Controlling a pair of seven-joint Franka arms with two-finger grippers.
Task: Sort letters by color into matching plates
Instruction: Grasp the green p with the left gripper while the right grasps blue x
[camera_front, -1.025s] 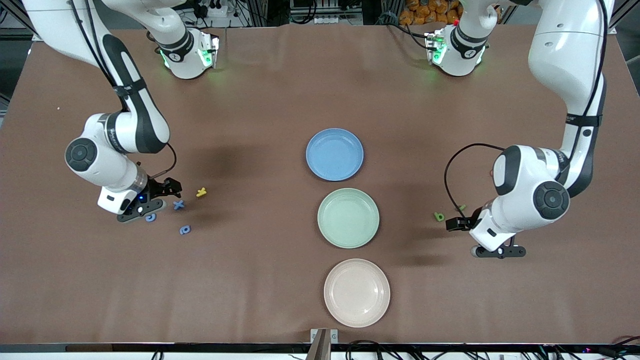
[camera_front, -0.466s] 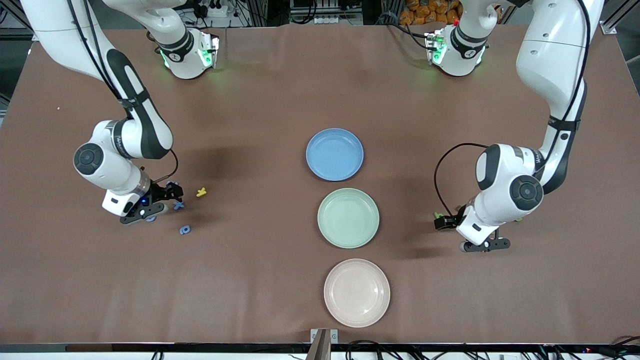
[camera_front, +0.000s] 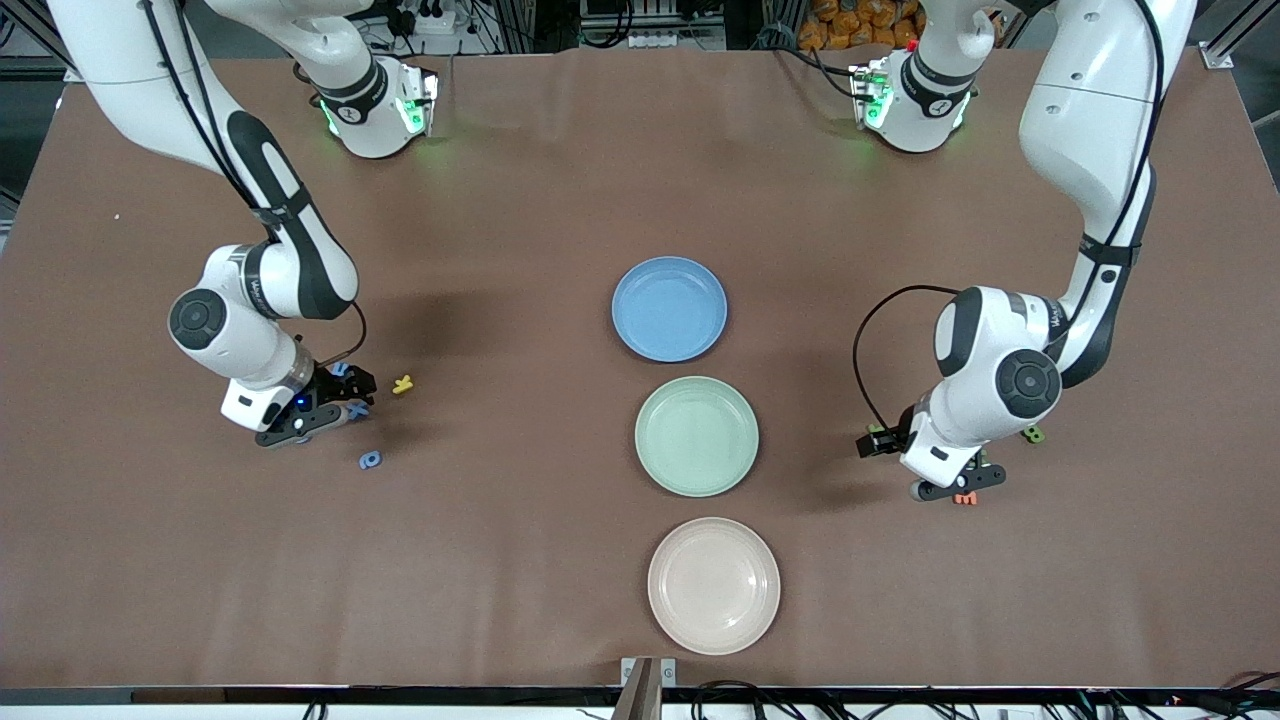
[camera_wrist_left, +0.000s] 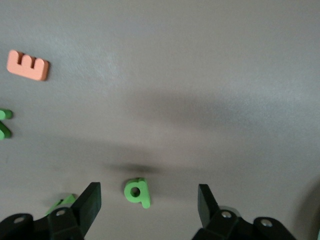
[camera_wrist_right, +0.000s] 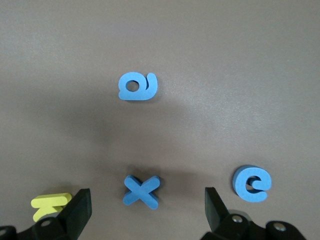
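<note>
Both tools, left (camera_wrist_left: 147, 210) and right (camera_wrist_right: 145, 212), spread open low over scattered letters on brown table (camera_front: 500, 200), plates mid-table.

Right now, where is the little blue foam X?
The blue foam X lies on the table between the right hand's open fingers, beside the yellow letter.

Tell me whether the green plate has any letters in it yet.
Empty. The green plate shows only its bare surface in the front view, and a green letter lies on the table between the left end effector's fingers.
</note>
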